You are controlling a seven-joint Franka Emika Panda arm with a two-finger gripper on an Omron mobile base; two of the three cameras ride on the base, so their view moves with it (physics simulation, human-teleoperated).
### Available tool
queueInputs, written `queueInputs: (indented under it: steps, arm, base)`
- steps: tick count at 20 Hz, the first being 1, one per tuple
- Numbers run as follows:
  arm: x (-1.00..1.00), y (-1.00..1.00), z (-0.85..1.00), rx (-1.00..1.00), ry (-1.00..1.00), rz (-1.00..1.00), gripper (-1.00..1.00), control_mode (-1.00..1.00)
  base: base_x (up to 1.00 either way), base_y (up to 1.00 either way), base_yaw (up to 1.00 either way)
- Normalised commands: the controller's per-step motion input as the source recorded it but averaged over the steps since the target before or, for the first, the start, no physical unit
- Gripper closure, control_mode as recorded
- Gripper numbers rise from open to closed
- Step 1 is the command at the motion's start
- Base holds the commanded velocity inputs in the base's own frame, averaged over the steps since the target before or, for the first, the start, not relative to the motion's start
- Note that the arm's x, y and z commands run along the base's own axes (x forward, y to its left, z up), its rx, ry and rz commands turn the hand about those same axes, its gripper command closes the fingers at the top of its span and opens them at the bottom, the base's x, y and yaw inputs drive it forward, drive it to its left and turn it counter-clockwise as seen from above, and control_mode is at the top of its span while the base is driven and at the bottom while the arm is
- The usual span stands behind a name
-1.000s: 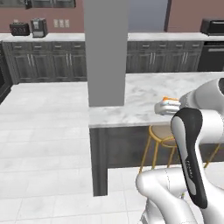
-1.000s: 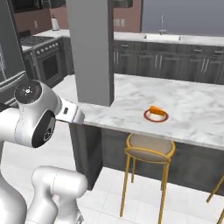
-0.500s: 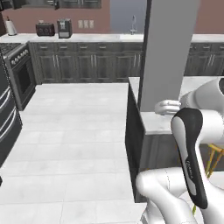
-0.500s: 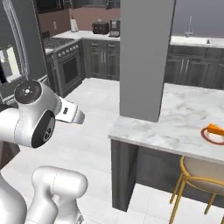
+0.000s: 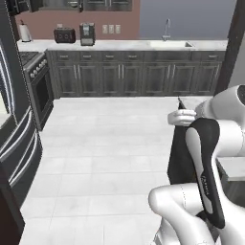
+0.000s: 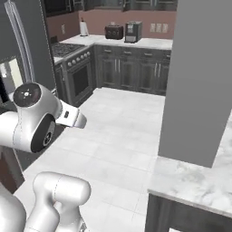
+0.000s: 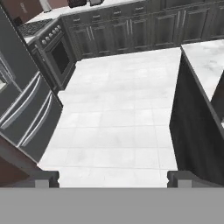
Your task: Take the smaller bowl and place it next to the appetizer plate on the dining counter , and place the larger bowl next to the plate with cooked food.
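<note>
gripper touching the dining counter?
Apart. Hand view: the fingers stand open over bare floor, the dining counter off to the side.

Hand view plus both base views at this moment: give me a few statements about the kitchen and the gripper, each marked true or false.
1. The gripper is open and holds nothing. True.
2. A toaster and a coffee machine stand side by side on the back worktop. True.
3. The sink faucet stands to the left of the toaster in the left base view. False: it stands well to the right.
4. A bowl sits on the dining counter corner in the right base view. False: the visible marble there is bare.
5. The stove adjoins the dark cabinets. True.
</note>
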Motion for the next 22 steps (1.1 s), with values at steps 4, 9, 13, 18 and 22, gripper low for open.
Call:
queueInputs:
  steps: [4, 9, 13, 18, 22]
  arm:
    - [0.00, 0.00, 0.00, 0.00, 0.00, 0.00, -1.00, 1.00]
    - [0.00, 0.00, 0.00, 0.00, 0.00, 0.00, -1.00, 1.00]
    - [0.00, 0.00, 0.00, 0.00, 0.00, 0.00, -1.00, 1.00]
    - [0.00, 0.00, 0.00, 0.00, 0.00, 0.00, -1.00, 1.00]
    - [0.00, 0.00, 0.00, 0.00, 0.00, 0.00, -1.00, 1.00]
  base:
    - [1.00, 0.50, 0.00]
    - [1.00, 0.38, 0.00]
    - [1.00, 0.44, 0.00]
    - [1.00, 0.32, -0.02]
    - [1.00, 0.30, -0.02]
